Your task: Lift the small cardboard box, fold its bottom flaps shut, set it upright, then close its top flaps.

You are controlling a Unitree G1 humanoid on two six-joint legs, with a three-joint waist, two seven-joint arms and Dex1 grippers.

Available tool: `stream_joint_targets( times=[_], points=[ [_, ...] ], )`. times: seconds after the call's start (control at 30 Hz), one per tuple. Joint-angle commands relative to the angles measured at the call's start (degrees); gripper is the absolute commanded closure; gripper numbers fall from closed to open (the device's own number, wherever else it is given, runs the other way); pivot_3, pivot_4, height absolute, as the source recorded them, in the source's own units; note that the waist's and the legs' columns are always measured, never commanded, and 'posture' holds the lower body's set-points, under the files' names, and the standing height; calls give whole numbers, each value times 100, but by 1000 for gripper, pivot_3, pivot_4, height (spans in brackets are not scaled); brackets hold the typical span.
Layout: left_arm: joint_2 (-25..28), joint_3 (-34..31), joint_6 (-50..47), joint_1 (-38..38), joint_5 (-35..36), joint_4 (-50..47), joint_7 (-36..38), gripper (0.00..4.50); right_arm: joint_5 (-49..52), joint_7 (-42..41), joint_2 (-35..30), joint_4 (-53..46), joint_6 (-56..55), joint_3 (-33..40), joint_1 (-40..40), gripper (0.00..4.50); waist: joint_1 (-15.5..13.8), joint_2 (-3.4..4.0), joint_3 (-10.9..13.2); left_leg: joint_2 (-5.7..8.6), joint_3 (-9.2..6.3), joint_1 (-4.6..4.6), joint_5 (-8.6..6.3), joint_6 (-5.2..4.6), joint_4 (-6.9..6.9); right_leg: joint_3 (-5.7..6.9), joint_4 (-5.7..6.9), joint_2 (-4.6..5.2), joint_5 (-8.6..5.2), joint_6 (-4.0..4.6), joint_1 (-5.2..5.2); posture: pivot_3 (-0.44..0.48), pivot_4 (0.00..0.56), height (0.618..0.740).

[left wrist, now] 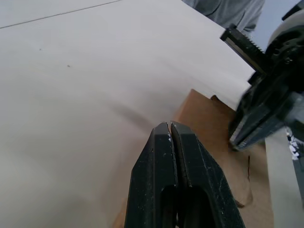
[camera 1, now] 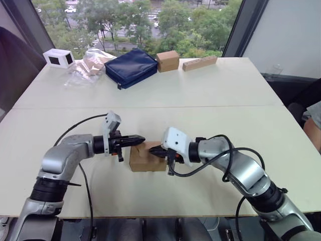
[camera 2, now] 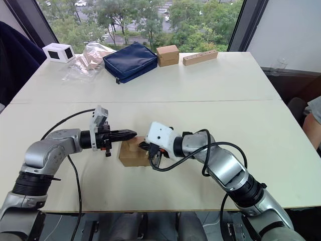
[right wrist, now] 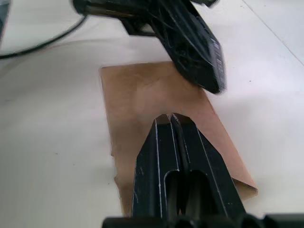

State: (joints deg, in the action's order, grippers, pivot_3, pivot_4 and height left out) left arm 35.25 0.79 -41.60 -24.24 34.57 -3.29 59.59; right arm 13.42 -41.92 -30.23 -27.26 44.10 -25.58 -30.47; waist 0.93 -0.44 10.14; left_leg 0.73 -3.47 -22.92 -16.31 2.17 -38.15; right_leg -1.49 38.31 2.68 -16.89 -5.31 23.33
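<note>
1. The left gripper [camera 1: 142, 140] has its two black fingers pressed together with nothing between them; its tips sit over the top of the small cardboard box [camera 1: 147, 159] on the box's left side.
2. The right gripper [camera 1: 152, 150] is likewise closed and empty, fingers flat against each other, tips over the box top from the right (whether they press on the cardboard cannot be told).
3. The two grippers point at each other, tips close above the box.
4. The small cardboard box rests on the pale table [camera 1: 200, 95] near its front edge, between the two arms, top panel folded over.
5. Well apart, along the far edge: a navy pouch [camera 1: 131, 67], a smaller brown box [camera 1: 167, 61], a long cardboard bar [camera 1: 199, 63], a clear plastic bag [camera 1: 88, 68] and a white box [camera 1: 58, 57].
</note>
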Motion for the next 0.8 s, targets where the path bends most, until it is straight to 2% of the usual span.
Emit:
stream_joint_targets(
  times=[0.03,0.23,0.4,0.8],
  points=[
    [28,-97,-55,53,88,-143,-5,4460,-123,16,38,-84,-101,-38,-37,4500,-1,0,0,0,0,0,0,0,0,0,0,0,0,0,0,0,150,740],
    [4,-121,-46,-43,68,-19,-64,4460,298,-94,265,-391,41,298,8,4500,2,0,0,0,0,0,0,0,0,0,0,0,0,0,0,0,150,740],
    [-39,-168,-67,-168,115,74,-105,4460,554,-265,175,-577,119,410,67,4500,-4,0,0,0,0,0,0,0,0,0,0,0,0,0,-1,0,150,740],
    [-21,-209,-259,-125,302,-55,-116,4460,209,-156,153,-261,28,88,-61,4500,2,0,0,-1,-1,0,0,0,0,0,-1,0,0,0,0,0,150,740]
  ],
)
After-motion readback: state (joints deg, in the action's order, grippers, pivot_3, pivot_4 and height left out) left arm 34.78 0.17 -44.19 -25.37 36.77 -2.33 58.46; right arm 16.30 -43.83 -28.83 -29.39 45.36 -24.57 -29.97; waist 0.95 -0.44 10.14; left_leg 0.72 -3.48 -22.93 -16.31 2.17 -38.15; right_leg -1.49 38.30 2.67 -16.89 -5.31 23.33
